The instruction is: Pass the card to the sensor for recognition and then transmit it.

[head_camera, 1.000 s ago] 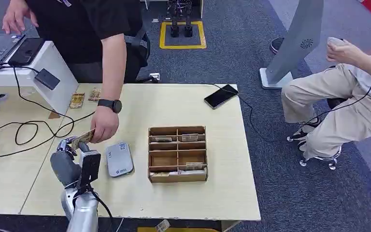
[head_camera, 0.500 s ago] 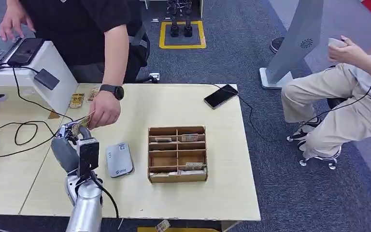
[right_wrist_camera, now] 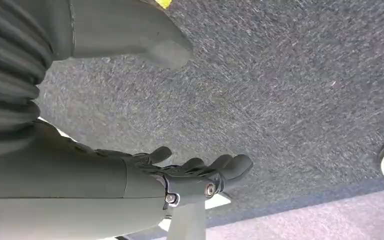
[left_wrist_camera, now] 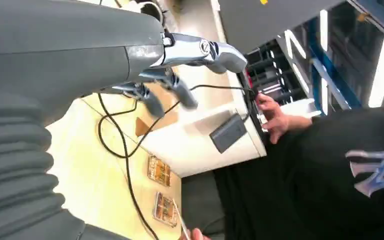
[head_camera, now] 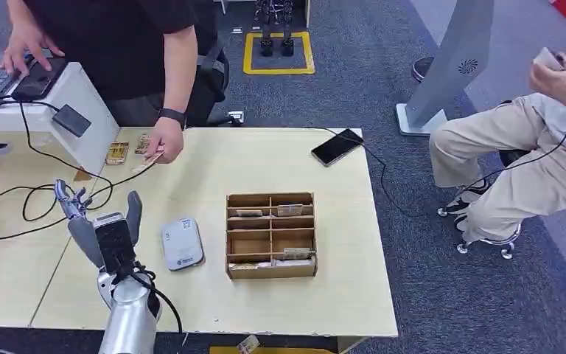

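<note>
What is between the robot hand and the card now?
Only bare tabletop and a black cable lying on it. The left robot hand is open and holds nothing; the person's hand holds the card at the table's far edge, beside two other cards.

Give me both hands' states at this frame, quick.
Left hand: open, fingers spread, holding nothing.
Right hand: open, empty, hanging over the floor.

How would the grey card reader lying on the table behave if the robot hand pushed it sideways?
The card reader lies flat and low, so it would probably slide, not tip or roll. Its rounded, smooth-looking shell may slip easily on the pale table. It looks rigid and probably light.
</note>
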You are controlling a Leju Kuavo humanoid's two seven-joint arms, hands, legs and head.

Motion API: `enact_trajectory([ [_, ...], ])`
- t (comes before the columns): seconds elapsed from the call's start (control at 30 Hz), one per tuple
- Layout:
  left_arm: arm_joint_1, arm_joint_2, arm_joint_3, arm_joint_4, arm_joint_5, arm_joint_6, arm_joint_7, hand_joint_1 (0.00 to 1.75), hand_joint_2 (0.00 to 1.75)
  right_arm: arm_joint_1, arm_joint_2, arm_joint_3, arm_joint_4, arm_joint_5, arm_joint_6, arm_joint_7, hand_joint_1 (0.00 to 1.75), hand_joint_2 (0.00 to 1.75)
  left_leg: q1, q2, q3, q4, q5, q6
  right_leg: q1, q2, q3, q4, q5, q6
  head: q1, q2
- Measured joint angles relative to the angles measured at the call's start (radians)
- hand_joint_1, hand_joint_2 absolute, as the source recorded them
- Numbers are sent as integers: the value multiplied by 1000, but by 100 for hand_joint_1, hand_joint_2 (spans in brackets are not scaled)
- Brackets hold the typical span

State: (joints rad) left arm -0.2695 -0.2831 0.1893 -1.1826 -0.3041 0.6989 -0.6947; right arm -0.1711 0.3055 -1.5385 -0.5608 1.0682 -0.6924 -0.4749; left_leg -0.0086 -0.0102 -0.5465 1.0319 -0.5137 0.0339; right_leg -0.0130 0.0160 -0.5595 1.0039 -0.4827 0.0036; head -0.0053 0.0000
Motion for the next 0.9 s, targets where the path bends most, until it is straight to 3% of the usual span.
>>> enact_trajectory([
  [0.07, -6, 0, -47, -4, 42, -13, 39, 0, 175, 0, 0, 0, 0, -15, 0, -6, 0, 175, 0, -2, -1, 0, 0, 0, 0, -2, 0, 0, 0, 0, 1, 0],
  [0.13, -1, 6, -105, -36, 141, -68, 82, 0, 175, 0, 0, 0, 0, -34, 0, -17, 0, 175, 0, -2, -2, 0, 0, 0, 0, -3, 0, 0, 0, 0, 0, 0],
  [0.3, 48, 19, -224, -165, 306, -137, 119, 0, 175, 10, 0, 0, -2, -75, 0, -25, 0, 175, 0, -2, -2, 0, 0, 0, 0, -2, 0, 0, 0, 0, 0, 0],
  [0.5, 99, 36, -301, -263, 322, -180, 129, 0, 175, 17, 0, 0, -3, -96, 0, -31, 0, 175, 0, -2, -2, 0, -1, 1, 0, -2, 0, 0, 0, 0, 1, 0],
  [0.7, 255, 71, -418, -402, 375, -368, 121, 0, 175, 23, 0, 0, -10, -136, 0, -21, 0, 175, 0, -1, -3, 0, -1, 1, 0, -2, -2, 0, -1, 1, 0, 0],
  [0.9, 327, 105, -503, -474, 335, -409, 101, 0, 175, 27, 0, 0, -21, -145, 0, -14, 0, 175, 0, -1, -3, 0, -1, 2, 0, -2, -1, 0, -1, 1, 0, 0],
])
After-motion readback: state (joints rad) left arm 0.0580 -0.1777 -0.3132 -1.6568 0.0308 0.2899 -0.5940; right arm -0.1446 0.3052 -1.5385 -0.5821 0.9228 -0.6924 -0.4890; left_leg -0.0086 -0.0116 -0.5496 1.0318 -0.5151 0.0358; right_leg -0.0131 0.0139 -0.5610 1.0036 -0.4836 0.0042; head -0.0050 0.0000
